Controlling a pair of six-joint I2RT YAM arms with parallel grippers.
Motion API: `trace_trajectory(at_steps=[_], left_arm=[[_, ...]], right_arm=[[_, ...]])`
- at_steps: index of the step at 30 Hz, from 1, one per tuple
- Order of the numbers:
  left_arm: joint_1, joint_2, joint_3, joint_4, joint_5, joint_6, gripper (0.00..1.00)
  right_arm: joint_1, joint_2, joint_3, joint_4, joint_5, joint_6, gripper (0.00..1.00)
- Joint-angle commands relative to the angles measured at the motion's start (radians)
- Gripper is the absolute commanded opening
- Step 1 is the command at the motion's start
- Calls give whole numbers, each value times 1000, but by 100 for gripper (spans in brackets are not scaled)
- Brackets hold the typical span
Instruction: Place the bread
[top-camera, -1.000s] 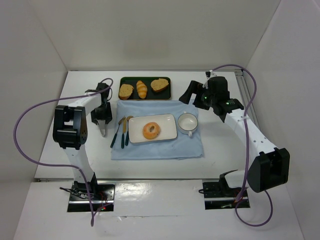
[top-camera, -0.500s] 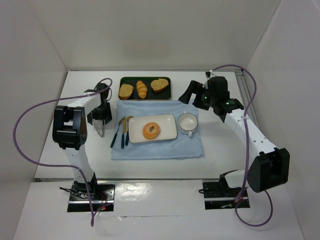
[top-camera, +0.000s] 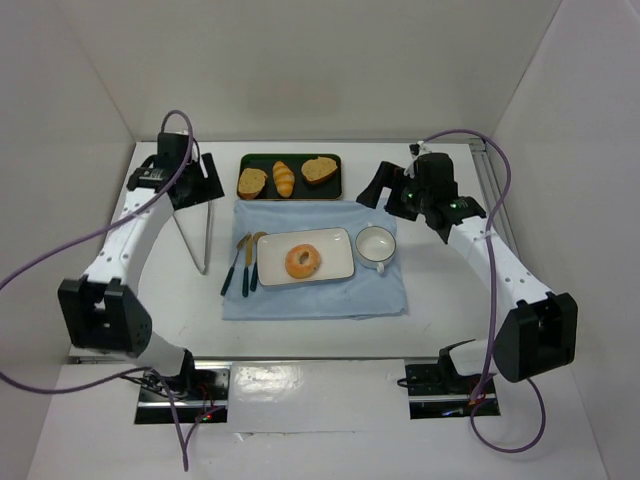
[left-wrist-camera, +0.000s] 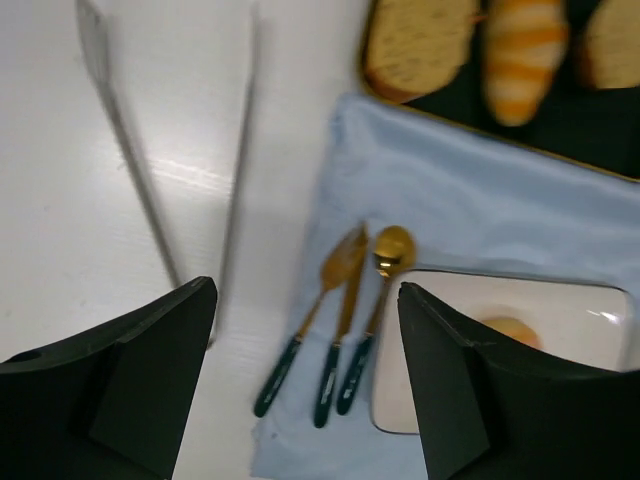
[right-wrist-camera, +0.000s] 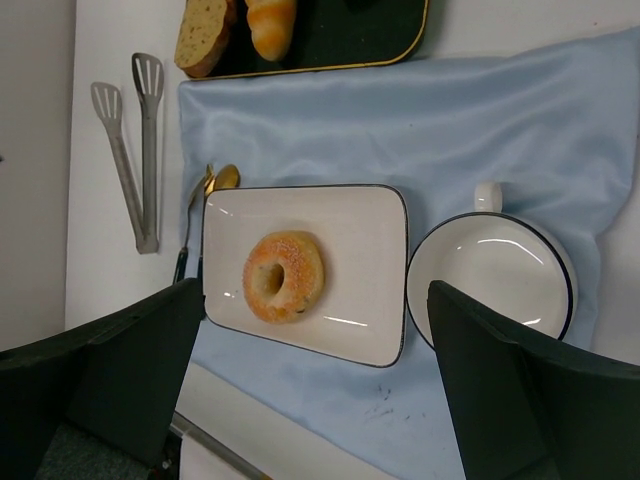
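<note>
Back and away has gone the left pincer: a moment ago it sat low over the tongs, and now it is raised at the far left, with the tongs lying alone on the table left of the blue cloth.

The bread lies flat in the middle of the white rectangular plate, nothing touching it. I judge the placing done, with only the arms' retreat left.

The left pincer is spread wide and holds nothing. It is well apart from the bread, to the far left, with the cutlery and the tongs between them. The right pincer is also released and empty, hovering to the far right of the bread, beyond the cup.

At the far edge of the cloth, the dark tray keeps two slices and a roll.
</note>
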Motion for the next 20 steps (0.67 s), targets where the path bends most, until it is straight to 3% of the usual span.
trace_trajectory(at_steps=[1,8,20], left_arm=[[-34,-164,-49,47,213,-79,86],[-120,-338,-146,65,346,-150,86],[-199,-605,-353,-25,319,-171,86]], right_arm=[[-6,17,59,12,6,-16,100],[14,117,166,-80,58,-26,100],[127,108,163,-122,335,-15,100]])
